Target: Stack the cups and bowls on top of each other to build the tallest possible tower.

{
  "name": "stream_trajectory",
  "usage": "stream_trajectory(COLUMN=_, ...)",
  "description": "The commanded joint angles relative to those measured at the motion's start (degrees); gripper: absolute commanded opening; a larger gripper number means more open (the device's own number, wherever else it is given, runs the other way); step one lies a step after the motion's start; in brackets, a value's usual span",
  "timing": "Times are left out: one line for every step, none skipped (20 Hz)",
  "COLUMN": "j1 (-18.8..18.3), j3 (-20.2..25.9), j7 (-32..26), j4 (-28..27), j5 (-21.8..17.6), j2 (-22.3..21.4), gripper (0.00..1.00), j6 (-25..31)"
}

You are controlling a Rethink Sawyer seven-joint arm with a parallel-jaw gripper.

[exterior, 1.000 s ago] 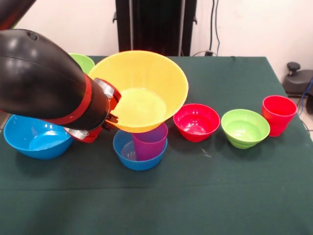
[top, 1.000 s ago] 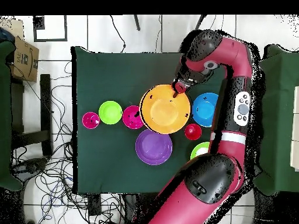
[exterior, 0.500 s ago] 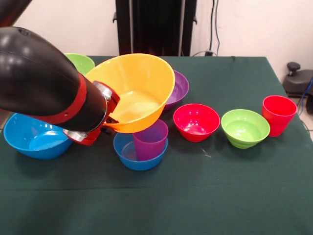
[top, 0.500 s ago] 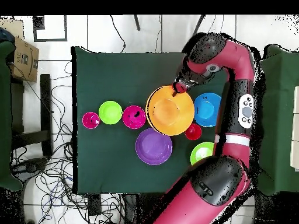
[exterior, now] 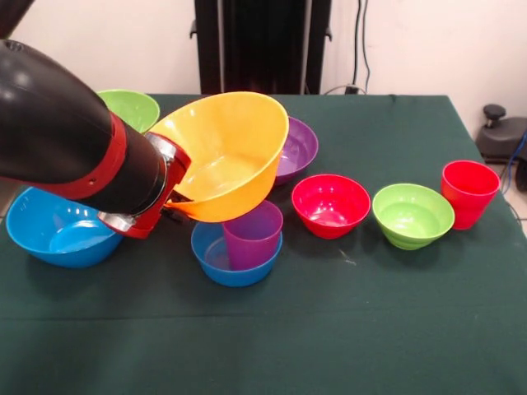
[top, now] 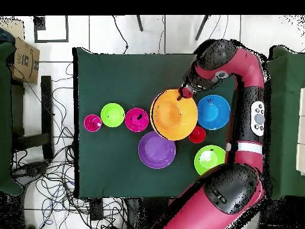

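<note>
My gripper [exterior: 176, 200] is shut on the left rim of the large yellow bowl [exterior: 226, 156] and holds it tilted in the air. Just under the bowl's bottom, a translucent purple cup [exterior: 251, 234] stands inside a small blue bowl [exterior: 216, 257]. From above, the gripper [top: 187, 92] sits at the yellow bowl's [top: 174, 113] upper right rim, and the bowl hides the purple cup. A large blue bowl [exterior: 53, 230] lies under my arm. The purple bowl [exterior: 298, 148] rests behind the yellow one.
A row runs right: a red-pink bowl [exterior: 331, 204], a small lime green bowl [exterior: 412, 214] and a red cup [exterior: 468, 192]. A large lime green bowl [exterior: 130, 107] sits back left. Overhead, another red cup [top: 196, 134] stands between the blue bowl [top: 213, 111] and green bowl [top: 209, 158].
The gripper has tipped the yellow bowl further. The purple bowl behind it has come into sight.
</note>
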Motion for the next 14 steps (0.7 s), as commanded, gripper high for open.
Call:
stream_trajectory(j1=2.37, j3=-6.13, j7=-4.13, j4=8.29, j5=-1.21, j2=-1.15, gripper=0.0, j6=-4.62)
stream_trajectory(j1=2.58, j3=-6.27, j7=-3.92, j4=8.3, j5=-1.2, j2=-1.44, gripper=0.0, j6=-4.39)
stream_trajectory(j1=2.84, j3=-6.39, j7=-3.63, j4=8.27, j5=-1.22, j2=-1.66, gripper=0.0, j6=-4.1)
stream_trajectory(j1=3.11, j3=-6.51, j7=-3.33, j4=8.23, j5=-1.23, j2=-1.89, gripper=0.0, j6=-3.81)
stream_trajectory(j1=3.37, j3=-6.63, j7=-3.04, j4=8.2, j5=-1.25, j2=-2.11, gripper=0.0, j6=-3.51)
stream_trajectory(j1=3.65, j3=-6.58, j7=-2.72, j4=8.12, j5=-1.11, j2=-2.3, gripper=0.0, j6=-3.24)
stream_trajectory(j1=3.95, j3=-6.61, j7=-2.36, j4=7.95, j5=-1.08, j2=-2.38, gripper=0.0, j6=-3.03)
stream_trajectory(j1=4.14, j3=-6.67, j7=-2.23, j4=7.88, j5=-1.02, j2=-2.45, gripper=0.0, j6=-2.99)
stream_trajectory(j1=4.4, j3=-6.76, j7=-2.0, j4=7.73, j5=-1.0, j2=-2.51, gripper=0.0, j6=-2.96)
stream_trajectory(j1=4.58, j3=-6.86, j7=-1.82, j4=7.66, j5=-0.9, j2=-2.57, gripper=0.0, j6=-2.99)
stream_trajectory(j1=4.82, j3=-6.99, j7=-1.62, j4=7.58, j5=-0.81, j2=-2.67, gripper=0.0, j6=-2.98)
stream_trajectory(j1=5.06, j3=-7.11, j7=-1.41, j4=7.5, j5=-0.72, j2=-2.78, gripper=0.0, j6=-2.97)
stream_trajectory(j1=5.52, j3=-7.2, j7=-0.94, j4=7.1, j5=-0.62, j2=-2.97, gripper=0.0, j6=-2.51)
stream_trajectory(j1=5.95, j3=-7.33, j7=-0.68, j4=6.69, j5=-0.68, j2=-3.04, gripper=0.0, j6=-2.18)
